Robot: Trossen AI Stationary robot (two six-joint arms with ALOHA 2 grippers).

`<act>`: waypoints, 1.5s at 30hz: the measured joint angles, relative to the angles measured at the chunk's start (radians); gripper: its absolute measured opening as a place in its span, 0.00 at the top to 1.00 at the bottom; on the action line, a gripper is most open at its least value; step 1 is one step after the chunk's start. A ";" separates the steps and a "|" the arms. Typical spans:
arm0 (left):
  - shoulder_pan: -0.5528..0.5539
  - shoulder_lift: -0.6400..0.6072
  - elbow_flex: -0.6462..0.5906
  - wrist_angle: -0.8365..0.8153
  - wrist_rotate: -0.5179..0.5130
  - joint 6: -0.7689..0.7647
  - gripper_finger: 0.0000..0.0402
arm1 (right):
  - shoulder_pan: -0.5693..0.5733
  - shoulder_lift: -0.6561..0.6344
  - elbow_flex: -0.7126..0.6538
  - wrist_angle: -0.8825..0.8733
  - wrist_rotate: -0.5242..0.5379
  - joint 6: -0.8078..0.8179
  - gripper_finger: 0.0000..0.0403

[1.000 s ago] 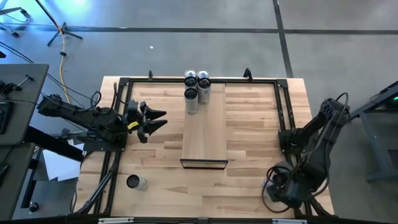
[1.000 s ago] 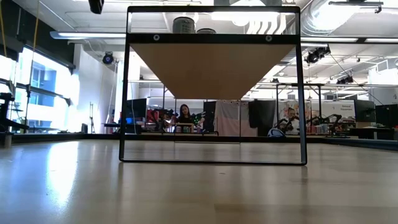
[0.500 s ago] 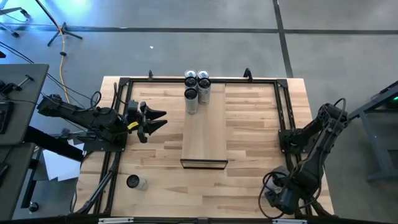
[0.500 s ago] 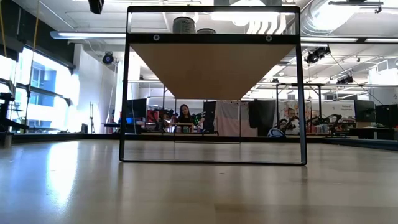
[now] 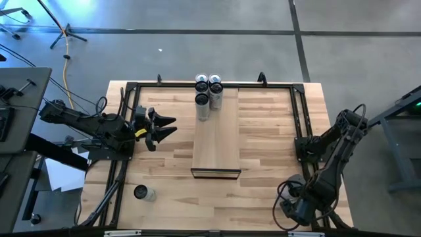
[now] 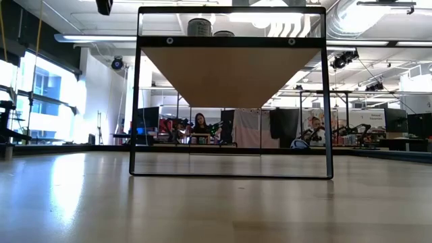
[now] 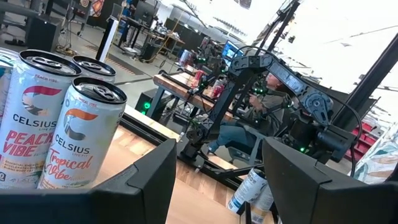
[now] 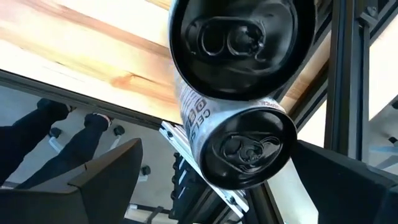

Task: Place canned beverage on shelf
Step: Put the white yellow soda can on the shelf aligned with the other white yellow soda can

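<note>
Two cans (image 8: pixel 233 37) lie end-on just ahead of the right gripper (image 8: pixel 216 152) at the table's near right corner, between its wide-open, empty fingers, while the half-open, empty left gripper (image 5: pixel 161 126) waits left of the shelf (image 5: pixel 216 141), whose far end carries five cans (image 5: pixel 208 92).

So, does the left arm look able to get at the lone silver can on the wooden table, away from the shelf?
Probably yes. The lone silver can sits on bare wooden table, and the left gripper is open and empty, with nothing between them.
</note>
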 joint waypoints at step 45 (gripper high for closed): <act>0.000 0.000 0.000 -0.006 -0.001 0.002 0.48 | -0.026 -0.001 0.000 0.174 0.050 0.019 0.02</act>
